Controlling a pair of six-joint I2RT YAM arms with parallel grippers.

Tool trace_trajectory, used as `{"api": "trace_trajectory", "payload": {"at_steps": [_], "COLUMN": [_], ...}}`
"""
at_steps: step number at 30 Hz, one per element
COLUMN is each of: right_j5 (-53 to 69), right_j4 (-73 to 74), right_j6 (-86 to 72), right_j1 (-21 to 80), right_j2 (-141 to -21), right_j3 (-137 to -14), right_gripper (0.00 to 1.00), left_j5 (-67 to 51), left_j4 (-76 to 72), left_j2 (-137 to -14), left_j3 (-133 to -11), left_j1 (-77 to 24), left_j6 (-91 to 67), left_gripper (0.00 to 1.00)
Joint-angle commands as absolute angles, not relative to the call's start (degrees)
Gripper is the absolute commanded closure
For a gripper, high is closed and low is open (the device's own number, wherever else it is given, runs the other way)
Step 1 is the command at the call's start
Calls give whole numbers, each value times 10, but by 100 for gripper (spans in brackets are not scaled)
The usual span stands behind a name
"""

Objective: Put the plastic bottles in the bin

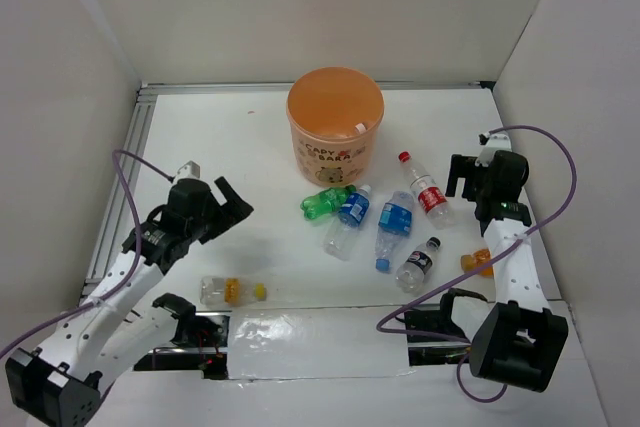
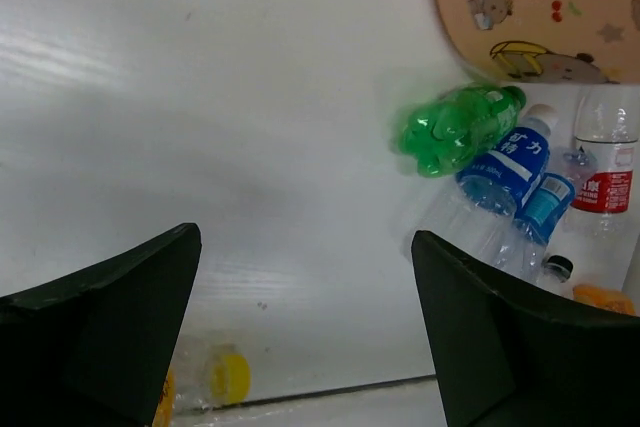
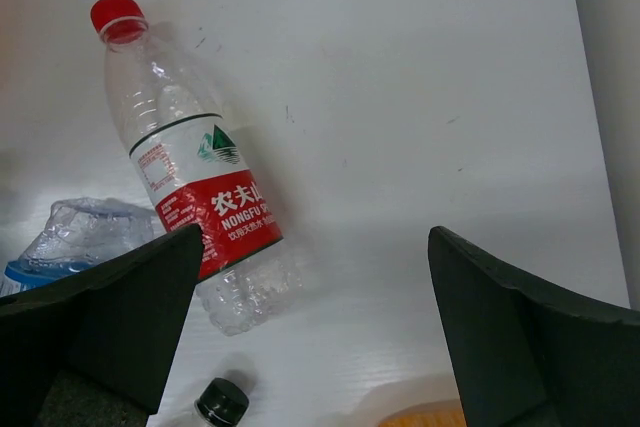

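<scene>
The peach-orange bin [image 1: 335,122] stands at the back centre; its printed side shows in the left wrist view [image 2: 530,7]. In front of it lie a green bottle [image 1: 325,201] [image 2: 455,127], two blue-labelled bottles [image 1: 347,219] [image 1: 393,230], a red-labelled bottle [image 1: 425,190] [image 3: 195,167], a black-capped bottle [image 1: 418,263] and an orange bottle [image 1: 477,263]. A yellow-capped bottle [image 1: 230,291] [image 2: 225,377] lies apart at the front left. My left gripper [image 1: 235,202] [image 2: 305,337] is open and empty, above the table left of the cluster. My right gripper [image 1: 465,175] [image 3: 315,327] is open and empty, just right of the red-labelled bottle.
White walls enclose the table on the left, back and right. A metal rail [image 1: 120,182] runs along the left edge. The right arm [image 1: 515,267] runs beside the orange bottle. A clear plastic strip [image 1: 320,342] lies along the front edge.
</scene>
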State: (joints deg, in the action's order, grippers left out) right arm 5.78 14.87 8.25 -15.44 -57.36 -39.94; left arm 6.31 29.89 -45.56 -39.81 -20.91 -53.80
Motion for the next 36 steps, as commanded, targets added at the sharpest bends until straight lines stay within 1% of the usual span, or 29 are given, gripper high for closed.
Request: {"api": "trace_trajectory", "payload": {"at_steps": [1, 6, 7, 9, 11, 13, 14, 16, 17, 18, 19, 21, 23, 25, 27, 32, 36], "right_j5": [59, 89, 111, 133, 161, 166, 166, 172, 177, 183, 183, 189, 195, 195, 200, 206, 211], "right_j4": [142, 137, 137, 142, 142, 148, 148, 148, 148, 153, 153, 153, 153, 153, 158, 158, 158], "right_j6": [65, 78, 78, 87, 102, 108, 108, 108, 108, 108, 108, 108, 108, 108, 108, 108, 108], "right_j1": [-162, -162, -167, -167, -172, -172, -172, -178, -178, -184, -184, -184, -184, -184, -184, -189, -189], "right_j2": [-561, -548, -548, -541, -541, -535, -535, -535, -541, -547, -548, -558, -558, -558, -563, -569, -575], "right_j3": [-396, -391, -391, -391, -386, -386, -386, -386, -386, -386, -386, -386, -386, -386, -386, -391, -391], "right_gripper": [0, 0, 0, 0, 20, 45, 65, 65, 60, 39, 33, 25, 22, 21, 19, 19, 18], "left_j5": [121, 203, 214, 244, 265, 272, 272, 254, 254, 244, 230, 225, 213, 193, 199, 191, 201], "left_j4": [372, 521, 535, 572, 617, 645, 656, 679, 679, 703, 719, 765, 781, 781, 766, 779, 727], "left_j2": [-455, -506, -513, -535, -553, -583, -591, -617, -625, -633, -650, -666, -678, -679, -670, -670, -670], "left_j3": [-427, -472, -477, -497, -517, -547, -555, -560, -560, -554, -554, -561, -569, -557, -547, -520, -461], "left_j1": [-272, -368, -386, -433, -469, -475, -483, -489, -494, -504, -510, -537, -558, -574, -587, -592, -580], "left_j6": [-654, -835, -901, -969, -1040, -1077, -1085, -1135, -1148, -1170, -1206, -1249, -1283, -1316, -1345, -1388, -1402], "left_gripper": [1, 1, 1, 1, 1, 1, 1, 3, 3, 3, 4, 4, 4, 4, 4, 4, 3]}}
